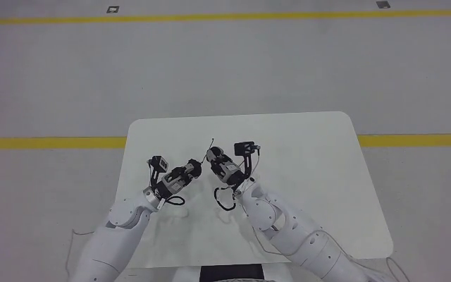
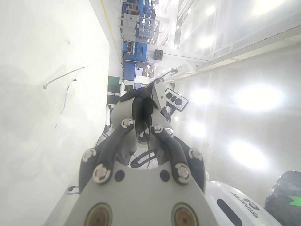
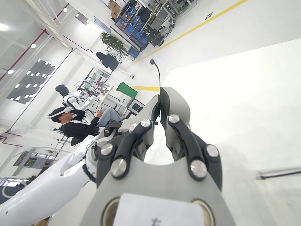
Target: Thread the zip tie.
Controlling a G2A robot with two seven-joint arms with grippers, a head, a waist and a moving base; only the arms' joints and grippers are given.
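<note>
Above the table (image 1: 317, 155), right gripper (image 3: 160, 96) pinches the zip tie (image 3: 159, 74); left gripper (image 2: 141, 96) is pressed together.

- Floor (image 1: 225, 70): pale grey, crossed by yellow lines (image 1: 211, 17), with dark square plates (image 1: 113, 9) set into it.
- White table (image 1: 310, 141) with rounded corners.
- Far side of the hall: shelving with blue bins (image 3: 131, 28), a green bin (image 3: 127, 90), a potted plant (image 3: 112, 42).
- Round ceiling lights (image 3: 33, 45), lit.
</note>
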